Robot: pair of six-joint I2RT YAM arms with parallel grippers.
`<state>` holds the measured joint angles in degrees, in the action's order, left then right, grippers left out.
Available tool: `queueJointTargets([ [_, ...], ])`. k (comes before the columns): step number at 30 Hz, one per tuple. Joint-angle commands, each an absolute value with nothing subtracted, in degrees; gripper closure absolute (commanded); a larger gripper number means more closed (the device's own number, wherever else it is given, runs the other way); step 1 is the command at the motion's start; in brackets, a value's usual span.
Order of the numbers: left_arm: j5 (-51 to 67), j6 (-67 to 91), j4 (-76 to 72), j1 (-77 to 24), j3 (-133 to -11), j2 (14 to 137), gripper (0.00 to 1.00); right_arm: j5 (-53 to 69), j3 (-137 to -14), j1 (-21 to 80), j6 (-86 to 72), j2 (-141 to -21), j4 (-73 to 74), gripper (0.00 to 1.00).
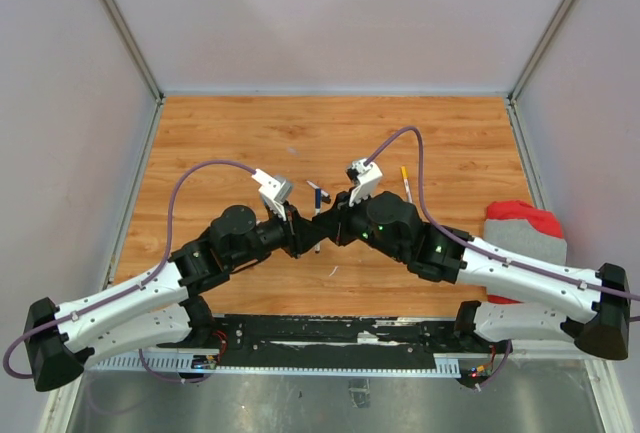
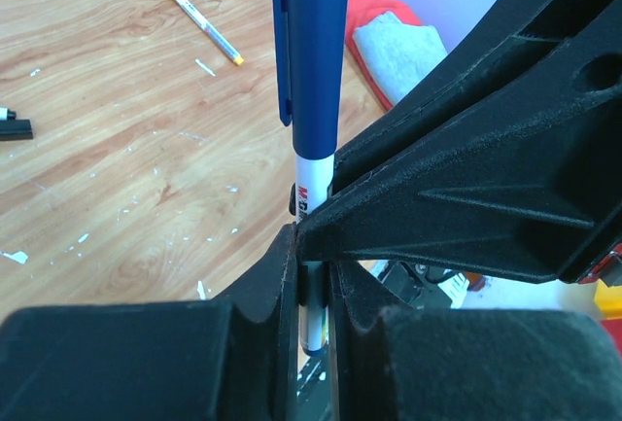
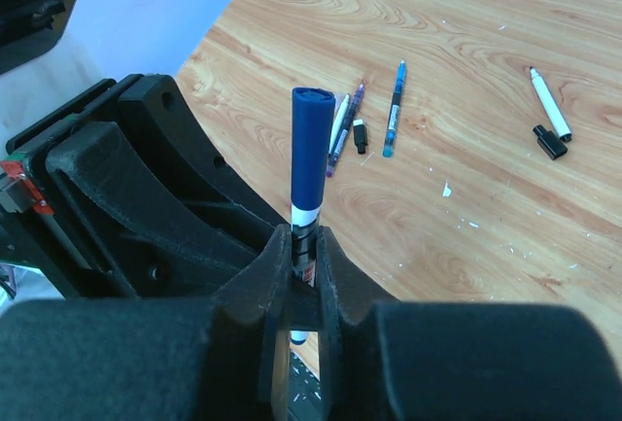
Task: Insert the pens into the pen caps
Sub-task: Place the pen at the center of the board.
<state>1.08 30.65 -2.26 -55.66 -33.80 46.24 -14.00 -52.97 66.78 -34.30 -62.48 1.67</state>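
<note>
One pen (image 2: 313, 183) stands upright with a dark blue pen cap (image 2: 311, 52) on its top end, and both grippers hold it. My left gripper (image 2: 313, 265) is shut on the lower white barrel. My right gripper (image 3: 305, 251) is shut on the same pen (image 3: 309, 217) just below the blue cap (image 3: 311, 149), and one of its fingers (image 2: 457, 188) crosses in front of the left wrist view. In the top view the two grippers (image 1: 303, 236) (image 1: 332, 223) meet above the table's middle. Loose pens lie on the wood: a yellow one (image 2: 194, 13), two bluish ones (image 3: 394, 110) (image 3: 340, 124), and a white one (image 3: 549, 105).
Small black caps lie loose beside the bluish pens (image 3: 360, 136), by the white pen (image 3: 550, 142) and at the left edge of the left wrist view (image 2: 15, 129). A red and grey cloth (image 1: 525, 228) lies at the table's right edge. Grey walls enclose the wooden table (image 1: 220, 133).
</note>
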Motion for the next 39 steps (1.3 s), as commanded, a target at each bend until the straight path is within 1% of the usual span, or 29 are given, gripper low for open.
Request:
queueJointTargets([
  [1, 3.21, 30.26, -5.98, -55.9, -34.16, 45.77, 0.84, -15.01, -55.2, 67.0, -32.66, -63.37, 4.35, 0.99],
  [3, 3.27, 30.23, -5.82, -55.9, -34.1, 45.43, 0.77, -15.64, -55.65, 66.65, -32.3, -63.09, 5.17, 0.99],
  [10, 2.05, 30.08, -4.88, -55.9, -33.26, 44.31, 0.45, -19.49, -56.52, 64.65, -30.64, -62.23, 9.52, 0.99],
  [12, 0.87, 30.42, -4.69, -55.9, -32.42, 43.48, 0.38, -19.46, -57.51, 62.91, -30.36, -62.41, 12.85, 0.99],
  [14, 0.12, 30.57, -3.94, -55.9, -32.09, 42.75, 0.34, -19.44, -58.34, 61.18, -29.84, -62.71, 16.35, 1.0],
  [17, -2.45, 29.65, 0.44, -55.84, -33.55, 42.54, 0.31, -20.27, -58.91, 58.44, -28.71, -63.12, 21.52, 0.99],
  [21, -8.17, 27.76, 7.6, -55.29, -37.6, 42.72, 0.29, -17.07, -59.9, 50.85, -27.22, -65.25, 28.37, 0.99],
  [22, -8.09, 27.3, 9.2, -54.35, -38.91, 43.17, 0.29, -15.59, -59.94, 48.77, -26.68, -66.07, 29.48, 1.0],
  [26, -1.46, 24.88, 14.9, -45.73, -43.53, 46.0, 0.29, -10.16, -60.4, 41.07, -24.35, -70.14, 31.43, 0.99],
  [29, -0.66, 21.49, 20.07, -41.31, -47.67, 48.55, 0.29, -8.95, -62.49, 37.05, -22.19, -74.81, 33.05, 1.0],
  [33, -5.61, 17.66, 26.51, -40.43, -51.94, 49.79, 0.28, -9.19, -67.7, 33.12, -18.47, -83.85, 35.43, 1.0],
  [39, -6.97, 14.42, 29.35, -40.43, -50.94, 45.26, 0.27, -8.15, -75.96, 27.2, -14.93, -96.72, 39.18, 0.99],
])
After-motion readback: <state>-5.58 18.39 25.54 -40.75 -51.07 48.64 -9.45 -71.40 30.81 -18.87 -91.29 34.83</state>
